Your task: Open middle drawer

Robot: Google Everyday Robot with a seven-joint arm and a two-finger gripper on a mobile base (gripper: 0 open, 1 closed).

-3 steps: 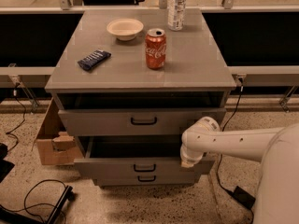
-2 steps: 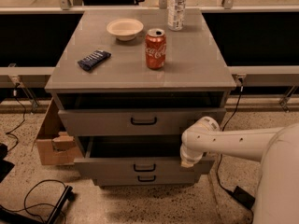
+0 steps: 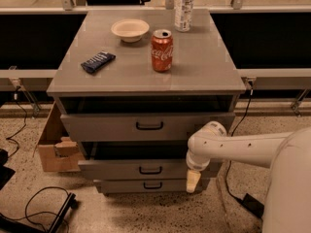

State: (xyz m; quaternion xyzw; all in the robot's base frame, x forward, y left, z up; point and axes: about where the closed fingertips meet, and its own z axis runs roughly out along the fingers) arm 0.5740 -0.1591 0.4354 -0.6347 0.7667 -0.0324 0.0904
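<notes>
The grey cabinet [image 3: 146, 76] has three drawers. The middle drawer [image 3: 121, 169], with a small black loop handle [image 3: 150, 170], stands pulled out a little, with a dark gap above its front. My gripper [image 3: 193, 181] hangs from the white arm [image 3: 243, 147] at the right end of that drawer's front. It points down and covers the drawer's right corner. The top drawer [image 3: 112, 126] is also slightly out. The bottom drawer [image 3: 126, 185] has the narrowest front and sits just below.
On the cabinet top are a red cola can [image 3: 162, 50], a cream bowl [image 3: 129, 29], a dark snack bar [image 3: 97, 61] and a water bottle [image 3: 184, 6]. A cardboard box [image 3: 53, 147] stands on the floor at the left. Cables [image 3: 39, 208] lie on the floor at the lower left.
</notes>
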